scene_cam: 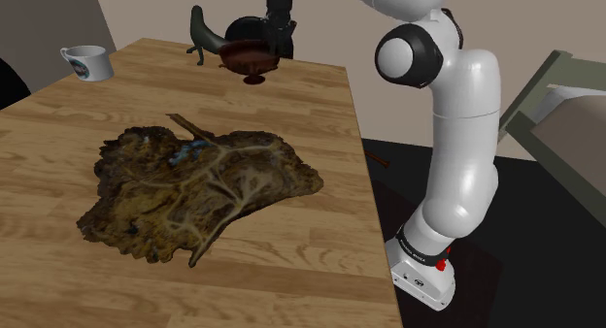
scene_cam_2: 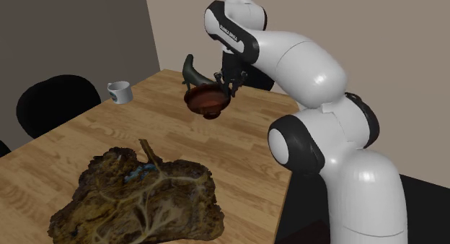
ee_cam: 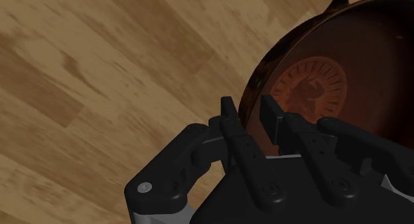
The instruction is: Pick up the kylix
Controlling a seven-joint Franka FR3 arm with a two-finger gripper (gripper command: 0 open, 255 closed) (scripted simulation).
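Now my fingers (scene_cam_2: 229,83) are pinched tight on the rim of the kylix (scene_cam_2: 206,99). One finger is inside the bowl and the other is outside, with the thin rim squeezed between them. The kylix is a dark red-brown bowl, wide and shallow, on a small foot. Looking down past my fingers, I see a round picture in the middle of the bowl and the wood of the bench (ee_cam: 99,70) beside it. The bowl hangs just under my fingers, near the far end of the bench. I cannot tell if its foot touches the wood. A dark green thing (scene_cam: 202,33), shaped a bit like a boot, stands near it at the far edge of the bench. A white mug (scene_cam: 85,62) sits well apart at a far corner. A big brown leaf (scene_cam: 194,185) lies flat in the middle of the bench.
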